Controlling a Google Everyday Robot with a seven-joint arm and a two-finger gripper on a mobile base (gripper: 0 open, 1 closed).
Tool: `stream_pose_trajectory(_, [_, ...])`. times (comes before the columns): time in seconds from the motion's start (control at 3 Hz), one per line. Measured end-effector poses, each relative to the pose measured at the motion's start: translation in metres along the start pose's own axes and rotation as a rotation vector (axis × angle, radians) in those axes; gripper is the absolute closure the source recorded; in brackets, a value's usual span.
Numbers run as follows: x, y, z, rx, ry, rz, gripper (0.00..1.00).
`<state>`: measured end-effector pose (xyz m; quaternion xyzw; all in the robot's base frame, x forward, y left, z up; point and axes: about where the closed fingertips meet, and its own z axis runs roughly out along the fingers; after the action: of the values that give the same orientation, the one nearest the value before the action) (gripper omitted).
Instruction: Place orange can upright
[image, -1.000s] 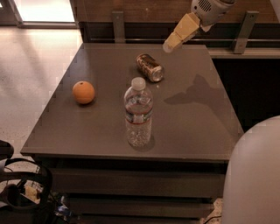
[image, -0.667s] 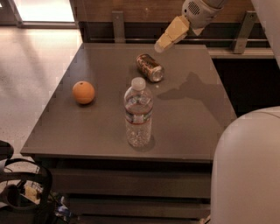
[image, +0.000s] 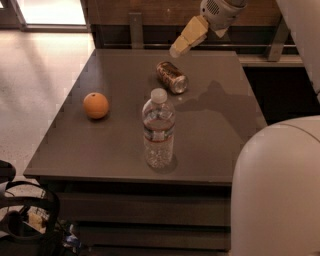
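The orange can (image: 171, 77) lies on its side on the grey table (image: 100, 145), near the far middle, its silver end facing front right. My gripper (image: 181, 44) hangs above the table's far edge, just above and behind the can, not touching it. It holds nothing that I can see.
A clear water bottle (image: 159, 130) stands upright near the table's front edge, in front of the can. A round orange fruit (image: 95, 105) sits at the left. A railing and wall run behind the table. The robot's pale body (image: 277, 190) fills the lower right.
My gripper has moved slightly left, toward the spot above the lying can. The can, bottle and fruit have not moved.
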<state>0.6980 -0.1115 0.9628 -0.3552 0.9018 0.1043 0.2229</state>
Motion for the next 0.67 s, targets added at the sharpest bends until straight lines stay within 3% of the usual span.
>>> stream_pose_trajectory(0.33, [-0.022, 0.010, 0.021, 0.010, 0.015, -0.002, 0.00])
stream_pose_trajectory(0.67, [-0.025, 0.014, 0.052, 0.025, 0.072, 0.038, 0.00])
